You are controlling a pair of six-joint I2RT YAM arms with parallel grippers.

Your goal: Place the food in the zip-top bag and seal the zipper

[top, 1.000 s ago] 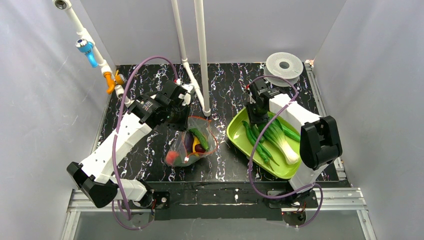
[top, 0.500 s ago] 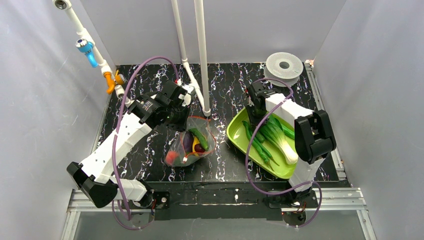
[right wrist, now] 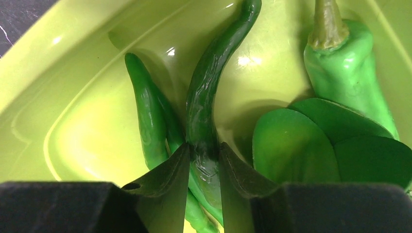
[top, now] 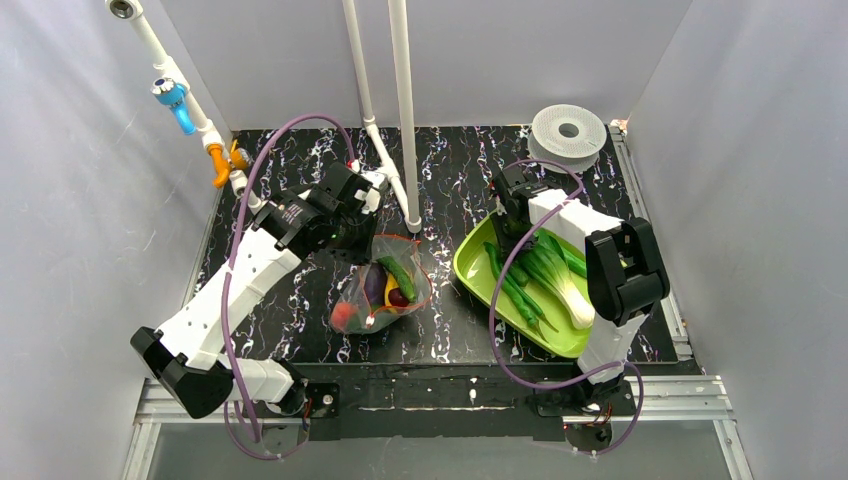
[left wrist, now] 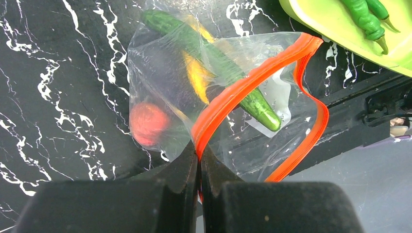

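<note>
The clear zip-top bag lies at the table's middle with its mouth open. Inside it are a red tomato, a yellow piece, a dark eggplant and a green cucumber. My left gripper is shut on the red-orange zipper at one side of the mouth. My right gripper reaches into the lime-green tray, its jaws shut on a long dark green pepper. A second thin pepper lies beside it.
A pale green pepper and a leafy green vegetable also lie in the tray. Two white pipes stand behind the bag. A white round disc sits at the back right. Grey walls enclose the table.
The right gripper's jaws have narrowed onto the long green pepper, and the right gripper moved slightly down into the tray. The left arm and the bag have not moved.
</note>
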